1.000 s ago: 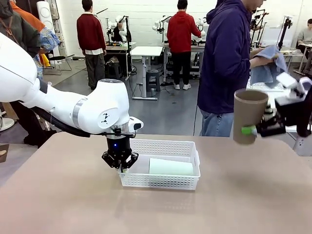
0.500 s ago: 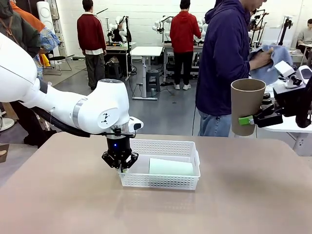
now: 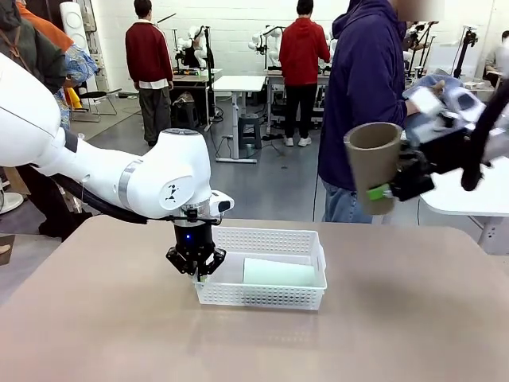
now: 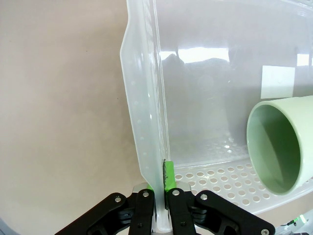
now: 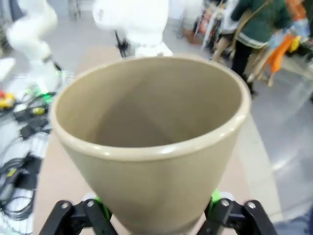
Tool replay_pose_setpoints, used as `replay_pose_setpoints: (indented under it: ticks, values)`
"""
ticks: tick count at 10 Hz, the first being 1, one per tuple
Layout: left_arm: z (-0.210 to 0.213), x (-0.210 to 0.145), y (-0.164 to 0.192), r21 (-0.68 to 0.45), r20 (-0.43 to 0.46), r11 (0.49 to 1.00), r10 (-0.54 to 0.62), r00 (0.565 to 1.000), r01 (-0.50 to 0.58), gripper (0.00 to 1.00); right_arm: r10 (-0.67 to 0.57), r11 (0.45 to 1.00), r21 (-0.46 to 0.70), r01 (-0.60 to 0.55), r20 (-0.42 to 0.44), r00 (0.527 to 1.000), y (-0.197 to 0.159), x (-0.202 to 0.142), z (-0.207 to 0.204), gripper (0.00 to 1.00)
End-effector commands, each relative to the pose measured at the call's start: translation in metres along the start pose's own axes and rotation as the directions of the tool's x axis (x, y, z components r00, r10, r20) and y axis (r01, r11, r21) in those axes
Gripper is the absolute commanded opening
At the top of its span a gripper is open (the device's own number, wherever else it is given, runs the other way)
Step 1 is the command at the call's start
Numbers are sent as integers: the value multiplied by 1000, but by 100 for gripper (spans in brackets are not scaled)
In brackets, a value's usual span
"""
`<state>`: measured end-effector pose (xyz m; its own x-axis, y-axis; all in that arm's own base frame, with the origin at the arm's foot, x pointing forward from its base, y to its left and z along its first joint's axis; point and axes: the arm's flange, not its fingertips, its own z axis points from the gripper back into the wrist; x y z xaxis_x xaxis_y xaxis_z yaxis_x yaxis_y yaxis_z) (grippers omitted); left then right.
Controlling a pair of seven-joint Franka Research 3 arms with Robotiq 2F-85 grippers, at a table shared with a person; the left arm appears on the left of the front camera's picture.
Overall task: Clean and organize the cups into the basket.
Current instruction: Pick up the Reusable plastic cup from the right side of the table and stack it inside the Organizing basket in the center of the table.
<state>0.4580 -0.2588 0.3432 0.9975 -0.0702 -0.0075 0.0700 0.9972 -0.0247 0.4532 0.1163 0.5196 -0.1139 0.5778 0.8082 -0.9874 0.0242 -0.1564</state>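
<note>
Tan-brown cup (image 3: 374, 165) aloft at 2 o'clock from basket (image 3: 262, 298), well above tabletop (image 3: 111, 334), mouth tipped toward 11 o'clock. Right jaws spread wide around its lower body, green pads (image 5: 215, 197) pressed on opposite sides, cup held. Mint-green cup (image 3: 278, 273) lies on its side inside basket, toward 3 o'clock end, open mouth facing 9 o'clock. Left jaws fully closed on basket's 9 o'clock end wall, thin plastic pinched between pads. Person (image 3: 366, 95) stands beyond tabletop's far edge at 1 o'clock.
</note>
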Motion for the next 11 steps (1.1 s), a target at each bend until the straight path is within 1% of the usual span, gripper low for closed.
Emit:
replay_pose_setpoints:
  ticks: [1, 2, 3, 4, 5, 7, 8, 10, 11]
  values:
    - [-1, -1, 0, 3, -2, 1000, 0, 1000, 0, 0, 26, 994, 112, 2, -248, 968, -39, 42, -60, 81]
    - [-1, -1, 0, 3, -2, 1000, 0, 1000, 0, 0, 78, 985, 172, -14, -369, 926, -42, 57, -98, 81]
    - [-1, -1, 0, 3, -2, 1000, 0, 1000, 0, 0, 112, 975, 221, -11, -449, 886, -40, 62, -129, 81]
    - [-1, -1, 0, 3, -2, 1000, 0, 1000, 0, 0, 135, 964, 265, 6, -511, 849, -36, 62, -157, 81]
    - [-1, -1, 0, 3, -2, 1000, 0, 1000, 0, 0, 153, 956, 292, 15, -543, 826, -31, 60, -180, 81]
    - [-1, -1, 0, 3, -2, 1000, 0, 1000, 0, 0, 164, 948, 316, 34, -581, 797, -24, 44, -210, 81]
    - [-1, -1, 0, 3, -2, 1000, 0, 1000, 0, 0, 153, 953, 299, 40, -594, 790, -25, 34, -219, 81]
    - [-1, -1, 0, 3, -2, 1000, 0, 1000, 0, 0, 133, 959, 280, 44, -583, 802, -34, 16, -237, 81]
    - [-1, -1, 0, 3, -2, 1000, 0, 1000, 0, 0, 122, 965, 261, 33, -554, 823, -46, 1, -260, 81]
